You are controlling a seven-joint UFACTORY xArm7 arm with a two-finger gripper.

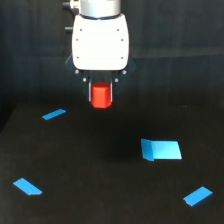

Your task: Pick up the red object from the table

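Note:
The red object (101, 97) is a small bright red-orange block held between the two dark fingers of my gripper (101, 96). The gripper is shut on it, below the white arm housing (100, 41). The block hangs above the black table (100, 170), in the upper middle of the exterior view, and appears lifted off the surface. The fingers are dark against the dark background and hard to trace.
Several flat blue pieces lie on the table: a thin one (54, 114) at the exterior view's left, a larger block (161, 150) at the right, one (27, 186) at the lower left and one (198, 196) at the lower right.

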